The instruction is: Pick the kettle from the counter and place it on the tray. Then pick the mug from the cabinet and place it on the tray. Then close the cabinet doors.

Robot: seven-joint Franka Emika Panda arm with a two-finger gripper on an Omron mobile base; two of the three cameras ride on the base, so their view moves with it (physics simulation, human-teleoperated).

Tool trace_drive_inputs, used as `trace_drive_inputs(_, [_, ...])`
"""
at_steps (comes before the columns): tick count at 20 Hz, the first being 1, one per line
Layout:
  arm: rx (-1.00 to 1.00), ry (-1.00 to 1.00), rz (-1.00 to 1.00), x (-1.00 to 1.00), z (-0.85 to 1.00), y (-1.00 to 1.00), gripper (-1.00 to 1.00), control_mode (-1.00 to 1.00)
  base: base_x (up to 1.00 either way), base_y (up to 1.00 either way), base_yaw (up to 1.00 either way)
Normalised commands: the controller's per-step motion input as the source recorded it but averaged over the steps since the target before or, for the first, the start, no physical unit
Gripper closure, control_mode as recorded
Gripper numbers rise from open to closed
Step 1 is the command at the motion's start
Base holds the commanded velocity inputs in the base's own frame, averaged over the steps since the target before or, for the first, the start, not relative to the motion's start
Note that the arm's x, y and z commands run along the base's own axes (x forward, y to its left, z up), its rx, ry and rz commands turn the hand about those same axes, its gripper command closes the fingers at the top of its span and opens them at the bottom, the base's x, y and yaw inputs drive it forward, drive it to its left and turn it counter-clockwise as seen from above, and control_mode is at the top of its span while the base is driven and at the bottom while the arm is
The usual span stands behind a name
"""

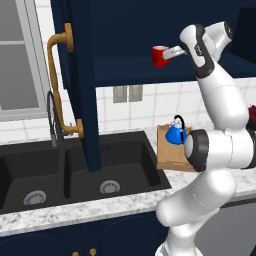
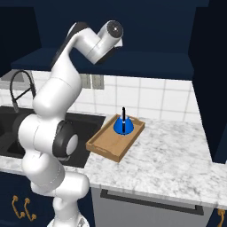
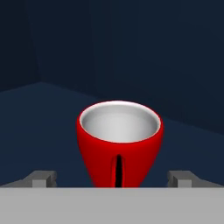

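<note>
Left base view: the arm reaches to the upper centre of the frame, where the fingers (image 1: 167,54) meet the red mug (image 1: 159,56) standing on the shelf of the open cabinet (image 1: 140,70). One cabinet door (image 1: 80,85) stands swung open at centre left, its brass handle towards the camera.

Lower right of centre, the blue kettle (image 1: 176,133) already sits on the wooden tray (image 1: 167,155), which rests on the marble bench (image 1: 75,212) beside the black sink (image 1: 75,170). The right base view confirms this: kettle (image 2: 123,125) upright inside the tray (image 2: 111,142), near its far end.

Hand view: the mug (image 3: 119,140) stands upright at centre, handle turned towards the camera, with one finger tip (image 3: 40,178) at lower left and the other at lower right. The fingers are spread wide, one on each side of the mug and clear of its wall; nothing is held.

Step in hand: the second pick, the mug from the cabinet. The next move appears to call for closing the fingers on the mug body, then lifting it clear of the shelf and carrying it down to the free near part of the tray. The doors are not yet closed.
</note>
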Motion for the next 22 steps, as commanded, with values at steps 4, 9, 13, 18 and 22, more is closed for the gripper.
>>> trace_drive_inputs(4, [0.00, 0.00, 0.00, 0.04, 0.00, 0.00, 1.00, -1.00, 0.00, 0.00, 0.00])
trace_drive_inputs(9, [0.00, 0.00, 0.00, 0.00, 0.00, -0.02, 1.00, -1.00, 0.00, 0.00, 0.00])
trace_drive_inputs(13, [0.00, 0.00, 0.00, 0.00, 0.00, 0.00, 1.00, -1.00, 0.00, 0.00, 0.00])
trace_drive_inputs(18, [0.00, 0.01, 0.00, 0.00, -0.03, 0.00, 1.00, -1.00, 0.00, 0.00, 0.00])
trace_drive_inputs(22, [0.00, 0.00, 0.00, -0.06, -0.04, 0.00, 1.00, -1.00, 0.00, 0.00, 0.00])
